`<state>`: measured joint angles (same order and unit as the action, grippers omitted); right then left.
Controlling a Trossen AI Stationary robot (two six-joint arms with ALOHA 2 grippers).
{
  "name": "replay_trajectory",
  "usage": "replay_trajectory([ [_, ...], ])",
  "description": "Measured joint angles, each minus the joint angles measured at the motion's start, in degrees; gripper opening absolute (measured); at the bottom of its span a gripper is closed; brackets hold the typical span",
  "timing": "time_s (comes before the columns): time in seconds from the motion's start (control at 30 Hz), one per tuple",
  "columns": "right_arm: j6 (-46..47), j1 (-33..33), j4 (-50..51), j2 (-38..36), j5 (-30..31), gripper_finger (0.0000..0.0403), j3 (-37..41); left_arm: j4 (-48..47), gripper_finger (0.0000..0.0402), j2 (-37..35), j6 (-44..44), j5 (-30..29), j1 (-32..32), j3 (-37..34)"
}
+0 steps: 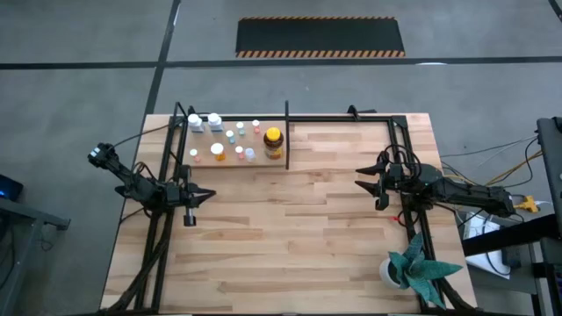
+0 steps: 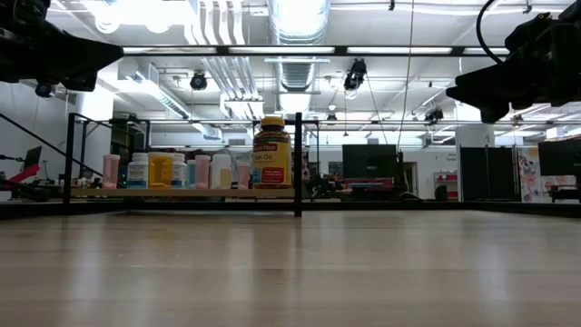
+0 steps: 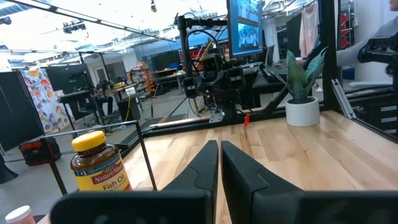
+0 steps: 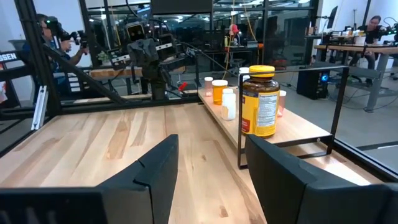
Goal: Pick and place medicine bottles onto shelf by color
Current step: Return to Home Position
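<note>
Several small bottles (image 1: pixel 230 140), white, pale blue and orange, stand on their bases in the left section of the black-framed shelf (image 1: pixel 342 117) at the table's far edge. The amber jar (image 1: pixel 273 138) with the yellow lid stands beside the divider post (image 1: pixel 287 132). In the low view the bottles (image 2: pixel 172 171) and the jar (image 2: pixel 272 153) stand in a row on the shelf board (image 2: pixel 182 193). My left gripper (image 1: pixel 211 195) is shut and empty, near the left end of the shelf. My right gripper (image 1: pixel 358 180) is open and empty at the right. The jar also shows in both wrist views (image 3: pixel 98 163) (image 4: pixel 259 99).
A white pot with a green plant (image 1: pixel 411 268) stands at the table's near right corner. The shelf's right section (image 1: pixel 342 140) holds no bottles. Bare wood (image 1: pixel 281 237) lies between the arms. People show in the room beyond (image 4: pixel 53 31).
</note>
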<state>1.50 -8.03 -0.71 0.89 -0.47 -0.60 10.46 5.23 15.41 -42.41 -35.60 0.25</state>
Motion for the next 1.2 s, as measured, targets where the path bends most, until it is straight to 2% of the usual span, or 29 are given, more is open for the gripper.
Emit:
replay_trajectory([
  [1.2,-0.1,0.0,0.0,0.0,0.05,0.0178,0.02,0.0,0.0002,0.0,-0.01,0.01,0.01,0.0],
])
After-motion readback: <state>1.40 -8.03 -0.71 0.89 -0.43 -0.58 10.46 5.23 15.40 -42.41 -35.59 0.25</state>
